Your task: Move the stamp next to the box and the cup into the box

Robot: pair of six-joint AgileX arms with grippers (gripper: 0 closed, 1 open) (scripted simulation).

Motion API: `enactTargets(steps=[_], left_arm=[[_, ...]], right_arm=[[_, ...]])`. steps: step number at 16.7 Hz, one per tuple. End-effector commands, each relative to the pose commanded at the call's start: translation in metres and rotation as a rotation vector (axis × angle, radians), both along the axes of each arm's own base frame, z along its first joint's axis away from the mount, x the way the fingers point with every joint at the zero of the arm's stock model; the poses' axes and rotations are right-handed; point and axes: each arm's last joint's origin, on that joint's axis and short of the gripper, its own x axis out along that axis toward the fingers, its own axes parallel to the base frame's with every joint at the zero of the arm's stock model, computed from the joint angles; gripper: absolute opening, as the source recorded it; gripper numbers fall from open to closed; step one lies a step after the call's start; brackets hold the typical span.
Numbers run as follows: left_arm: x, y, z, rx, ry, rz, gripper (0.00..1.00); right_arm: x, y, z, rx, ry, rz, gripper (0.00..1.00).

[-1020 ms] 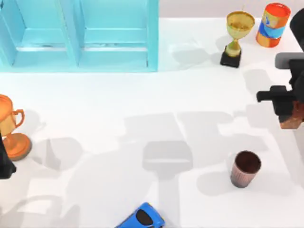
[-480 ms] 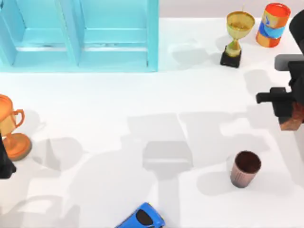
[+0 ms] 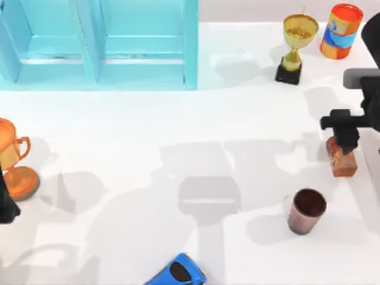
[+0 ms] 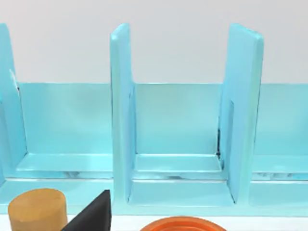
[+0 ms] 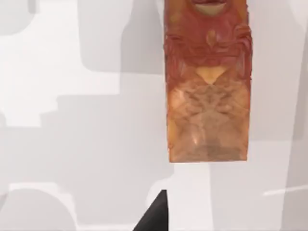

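The stamp [image 3: 343, 160], a reddish-brown speckled block, lies at the table's right side with my right gripper [image 3: 345, 144] just above it. The right wrist view has the stamp [image 5: 208, 86] close up, and one dark fingertip [image 5: 156, 216] below it. The cup [image 3: 307, 211], a ribbed copper-brown tumbler, stands upright on the table in front of the stamp and slightly left, apart from it. The box [image 3: 190, 47], light blue with dividers, sits at the back left and appears again as the box [image 4: 120, 120] in the left wrist view. My left gripper [image 3: 6, 205] is parked at the left edge.
A gold trophy [image 3: 295, 44] and an orange-and-blue can [image 3: 341, 29] stand at the back right. An orange trophy [image 3: 15, 160] is at the left edge beside my left arm. A blue rounded object [image 3: 178, 272] lies at the front edge.
The stamp has shifted leftward with my right gripper and now shows more fully below it. The cup and my left arm have not moved.
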Motion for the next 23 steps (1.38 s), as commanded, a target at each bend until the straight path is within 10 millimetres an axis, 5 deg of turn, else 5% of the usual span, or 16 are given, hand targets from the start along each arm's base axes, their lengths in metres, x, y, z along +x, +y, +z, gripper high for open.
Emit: enactTargets(steps=[2,12,23], left_arm=[[0.0,0.0,0.0,0.0,0.0,0.0,1.0],[0.0,0.0,0.0,0.0,0.0,0.0,1.0],[0.0,0.0,0.0,0.0,0.0,0.0,1.0]], right_arm=[[0.0,0.0,0.0,0.0,0.0,0.0,1.0],[0.001,0.001,0.005,0.0,-0.002,0.002,1.0],[0.0,0.0,0.1,0.0,0.0,0.001,1.0]])
